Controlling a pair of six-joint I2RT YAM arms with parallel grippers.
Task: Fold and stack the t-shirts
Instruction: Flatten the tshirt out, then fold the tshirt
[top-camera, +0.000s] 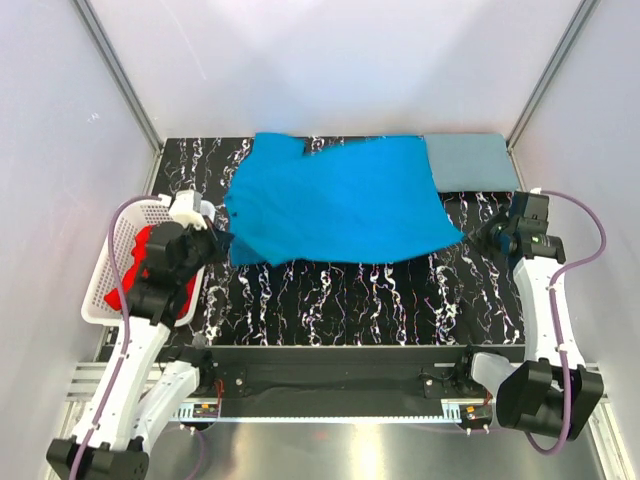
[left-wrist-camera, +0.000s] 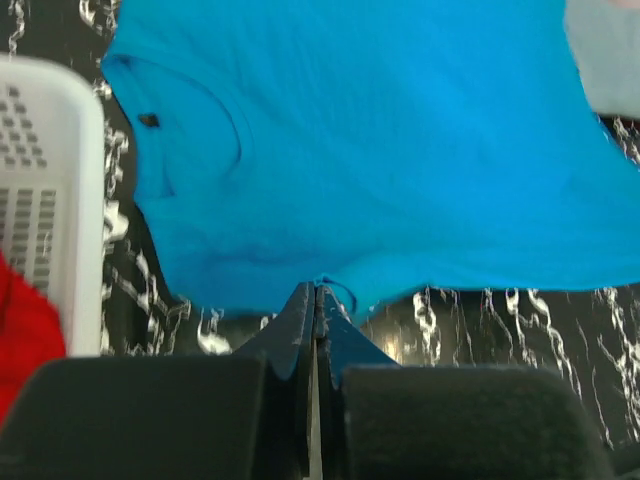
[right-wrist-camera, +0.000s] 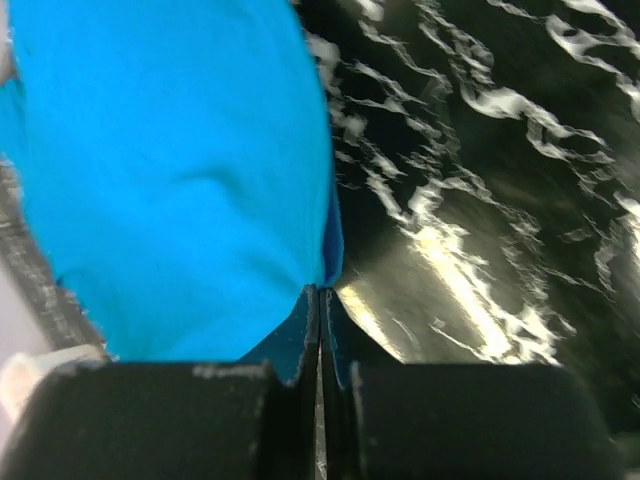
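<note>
A bright blue t-shirt (top-camera: 340, 205) is held stretched above the black marbled table (top-camera: 340, 300). My left gripper (top-camera: 222, 243) is shut on its near left edge; the left wrist view shows the cloth (left-wrist-camera: 380, 150) pinched at the fingertips (left-wrist-camera: 317, 292). My right gripper (top-camera: 478, 236) is shut on the shirt's near right corner, seen in the right wrist view (right-wrist-camera: 170, 170) at the fingertips (right-wrist-camera: 322, 293). A dusty grey-blue t-shirt (top-camera: 470, 161) lies folded at the far right. A red t-shirt (top-camera: 150, 268) sits in the basket.
A white lattice basket (top-camera: 118, 262) stands on the table's left side, also in the left wrist view (left-wrist-camera: 45, 190). Metal frame posts and pale walls enclose the table. The arm bases sit along the near rail (top-camera: 340, 385).
</note>
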